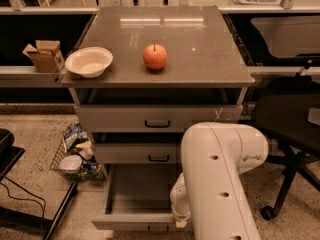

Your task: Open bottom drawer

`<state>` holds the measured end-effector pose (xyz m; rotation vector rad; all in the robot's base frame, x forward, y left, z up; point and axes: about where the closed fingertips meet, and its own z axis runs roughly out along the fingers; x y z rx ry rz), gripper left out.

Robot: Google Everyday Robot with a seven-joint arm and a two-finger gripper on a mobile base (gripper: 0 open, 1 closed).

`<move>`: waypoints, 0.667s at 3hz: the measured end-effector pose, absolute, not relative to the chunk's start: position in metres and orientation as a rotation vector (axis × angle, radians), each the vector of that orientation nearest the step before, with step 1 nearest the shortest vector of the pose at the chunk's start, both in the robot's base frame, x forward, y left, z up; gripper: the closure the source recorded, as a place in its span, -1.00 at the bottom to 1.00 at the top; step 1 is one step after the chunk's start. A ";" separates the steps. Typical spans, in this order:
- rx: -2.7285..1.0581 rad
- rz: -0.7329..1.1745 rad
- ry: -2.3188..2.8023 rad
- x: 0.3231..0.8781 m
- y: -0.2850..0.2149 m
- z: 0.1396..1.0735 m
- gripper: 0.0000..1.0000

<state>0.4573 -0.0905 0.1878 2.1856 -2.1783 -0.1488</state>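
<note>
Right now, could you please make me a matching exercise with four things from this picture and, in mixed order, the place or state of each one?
Things:
1. apple
2. bowl
3. bottom drawer
4. cardboard box

Places or states:
a. near the middle of the cabinet top
b. pulled out toward the camera
c. on the ledge to the left of the cabinet top
d. at the left edge of the cabinet top

Pairs: 1-a, 2-d, 3-b, 4-c.

The end effector is low at the bottom drawer's front, mostly hidden behind the arm.
</note>
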 end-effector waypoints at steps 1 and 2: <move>2.164 -0.185 -2.154 0.436 -0.083 0.187 1.00; 2.164 -0.185 -2.154 0.436 -0.083 0.187 0.70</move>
